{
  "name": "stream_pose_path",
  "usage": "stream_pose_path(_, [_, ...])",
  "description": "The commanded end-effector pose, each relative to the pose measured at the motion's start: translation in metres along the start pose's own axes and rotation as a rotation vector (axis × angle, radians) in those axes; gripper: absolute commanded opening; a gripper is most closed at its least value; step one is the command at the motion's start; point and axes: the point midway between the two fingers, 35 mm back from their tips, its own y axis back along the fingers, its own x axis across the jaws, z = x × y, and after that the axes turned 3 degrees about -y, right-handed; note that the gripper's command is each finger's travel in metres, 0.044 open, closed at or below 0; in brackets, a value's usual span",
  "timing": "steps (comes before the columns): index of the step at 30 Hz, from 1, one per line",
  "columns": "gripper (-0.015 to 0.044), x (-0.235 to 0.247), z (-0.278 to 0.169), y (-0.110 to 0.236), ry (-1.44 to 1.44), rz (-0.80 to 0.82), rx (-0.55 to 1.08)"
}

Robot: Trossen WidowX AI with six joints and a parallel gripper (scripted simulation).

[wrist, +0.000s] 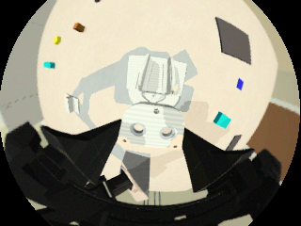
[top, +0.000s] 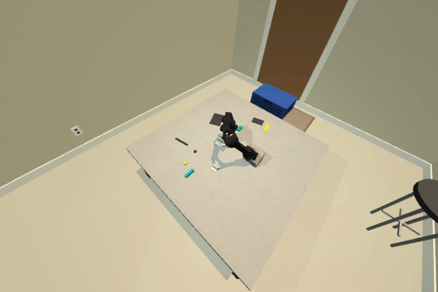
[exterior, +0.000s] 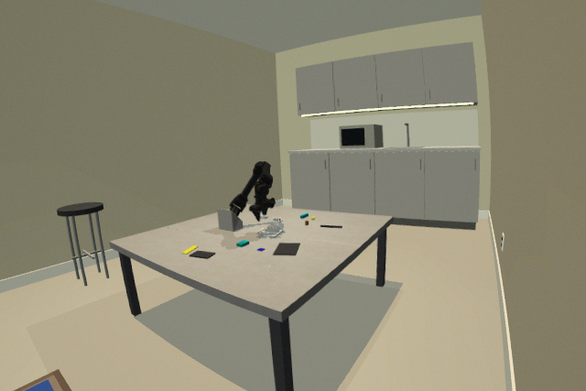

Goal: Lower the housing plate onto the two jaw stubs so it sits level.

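My gripper (wrist: pixel 152 126) (exterior: pixel 265 212) is shut on the white housing plate (wrist: pixel 152 118), one finger at each side edge. The plate has two round holes and a small knob near its far edge. In the top view the arm hides the fingers. The white base (wrist: pixel 134 88) (top: pixel 220 141) (exterior: pixel 270 233) sits on the table, just beyond the plate in the wrist view. The two pale jaws (wrist: pixel 152 75) stand on it close together, lengthwise. The plate hangs above the table; its near edge hides what is under it. Whether it touches the stubs, I cannot tell.
A small white bracket (wrist: pixel 71 104) (top: pixel 215 167) lies off to one side. A dark square plate (wrist: pixel 232 40) (exterior: pixel 287 248) and a teal block (wrist: pixel 222 120) (top: pixel 239 128) (exterior: pixel 243 243) lie on the other. An orange cube (wrist: pixel 79 27) and a dark bar (top: pixel 181 141) lie farther off.
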Motion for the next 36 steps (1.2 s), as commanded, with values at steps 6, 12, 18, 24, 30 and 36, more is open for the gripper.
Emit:
stream_pose_path(6, [0.0351, 0.000, -0.001, 0.000, -0.003, -0.001, 0.004])
stream_pose_path(12, [0.0351, 0.001, -0.002, 0.000, -0.003, -0.001, 0.004])
stream_pose_path(18, [0.0351, 0.001, -0.002, 0.000, -0.003, -0.001, 0.004])
stream_pose_path(24, [0.0351, 0.000, -0.001, -0.007, -0.003, -0.002, 0.004])
stream_pose_path(30, [0.0351, 0.000, -0.001, -0.017, -0.004, -0.003, 0.003])
stream_pose_path(36, [0.0351, 0.000, 0.000, -0.027, -0.004, -0.003, 0.003])
